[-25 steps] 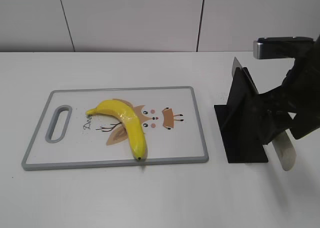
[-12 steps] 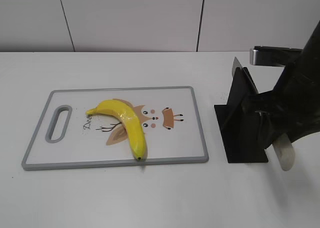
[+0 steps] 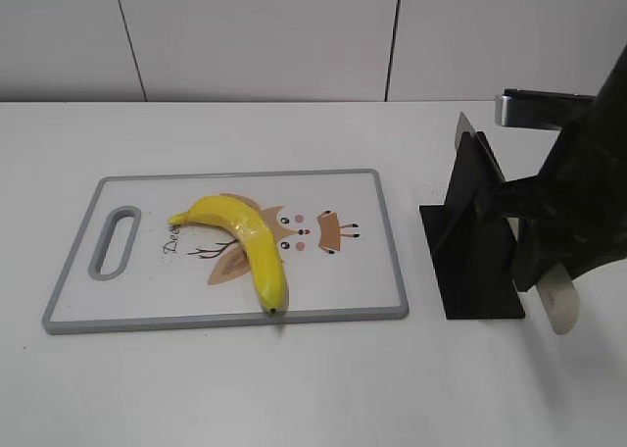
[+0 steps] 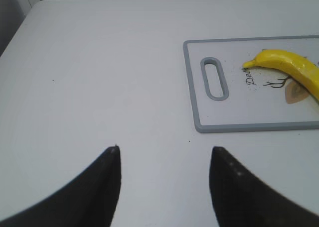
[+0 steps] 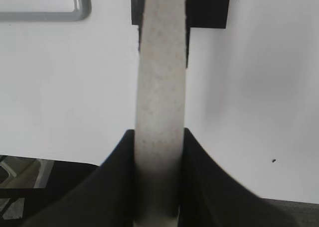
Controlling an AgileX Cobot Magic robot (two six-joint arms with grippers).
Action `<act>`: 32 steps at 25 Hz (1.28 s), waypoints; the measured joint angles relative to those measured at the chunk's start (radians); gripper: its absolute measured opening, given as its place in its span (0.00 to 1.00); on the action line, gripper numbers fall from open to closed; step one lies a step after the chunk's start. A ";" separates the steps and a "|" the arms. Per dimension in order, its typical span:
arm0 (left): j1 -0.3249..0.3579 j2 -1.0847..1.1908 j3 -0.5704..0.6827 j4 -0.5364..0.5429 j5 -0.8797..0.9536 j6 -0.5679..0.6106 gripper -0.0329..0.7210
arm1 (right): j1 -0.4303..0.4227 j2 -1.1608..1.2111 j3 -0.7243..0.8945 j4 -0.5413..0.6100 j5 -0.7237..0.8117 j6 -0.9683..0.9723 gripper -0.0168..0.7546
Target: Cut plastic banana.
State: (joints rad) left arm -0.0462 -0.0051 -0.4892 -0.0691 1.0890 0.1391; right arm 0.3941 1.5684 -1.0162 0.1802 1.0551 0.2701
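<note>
Exterior, banana: the yellow plastic banana [image 3: 245, 239] lies on the cutting board [image 3: 387, 233], curved, its stem end pointing left and its dark tip right at the board's near edge.
Exterior, board: white with a grey rim, handle slot on the left, a little cartoon print partly under the banana. It lies flat on the white table [image 3: 294, 388], left of centre.
Exterior, stand: a black knife stand [image 3: 470, 233] is just right of the board, not touching it.
Exterior, right arm: big black shape at the right edge, right next to the stand. A pale knife handle [image 3: 556, 302] pokes down below it toward the table. A dark bar of the arm [image 3: 544, 109] with a silver end sticks out up top.
Left wrist view: the left gripper [image 4: 164, 152] has its two dark fingers spread wide with nothing between them, hovering over bare table. The board's handle end and the banana's stem end are off to the right and farther away.
Right wrist view: the right gripper [image 5: 158, 137] is clamped on the knife handle, one black finger on each side, both touching it. The handle runs straight away from the camera toward the stand, with a corner of the board at top left.
</note>
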 joint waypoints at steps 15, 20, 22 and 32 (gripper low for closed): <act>0.000 0.000 0.000 0.000 0.000 0.000 0.75 | 0.000 -0.174 -0.019 0.000 0.044 0.024 0.25; 0.000 0.000 0.000 0.000 0.000 0.000 0.75 | 0.000 -0.209 -0.106 -0.008 0.062 0.023 0.25; 0.000 0.000 0.000 0.000 0.000 0.000 0.75 | 0.000 -0.211 -0.139 -0.008 0.063 0.007 0.25; 0.000 0.066 -0.048 -0.005 -0.052 0.007 0.75 | 0.001 -0.211 -0.198 0.000 -0.034 -0.357 0.25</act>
State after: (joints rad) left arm -0.0462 0.0610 -0.5374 -0.0738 1.0371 0.1465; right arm 0.3948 1.3572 -1.2140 0.1800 1.0216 -0.0870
